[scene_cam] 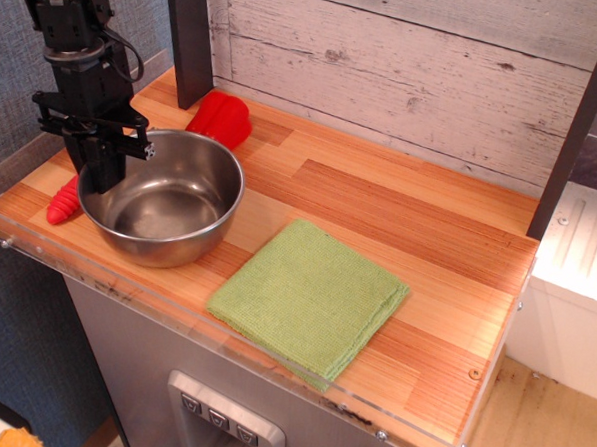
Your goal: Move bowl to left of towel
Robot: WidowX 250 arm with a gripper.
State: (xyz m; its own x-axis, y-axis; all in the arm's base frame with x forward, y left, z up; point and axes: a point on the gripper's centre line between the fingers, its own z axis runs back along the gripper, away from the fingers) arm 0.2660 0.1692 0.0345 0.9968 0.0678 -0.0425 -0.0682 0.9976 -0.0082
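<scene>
The shiny steel bowl (165, 196) sits on the wooden counter at the left, just left of the light-green towel (310, 294), which lies flat near the front edge. A small gap of bare wood shows between them. My black gripper (99, 168) hangs over the bowl's left rim, and its fingers look closed on that rim. The fingertips are partly hidden by the bowl's wall.
A red-handled fork (66, 201) lies left of the bowl, mostly hidden behind the gripper. A red object (220, 117) sits behind the bowl by a dark post (191, 38). A clear acrylic lip (125, 293) runs along the counter's front edge.
</scene>
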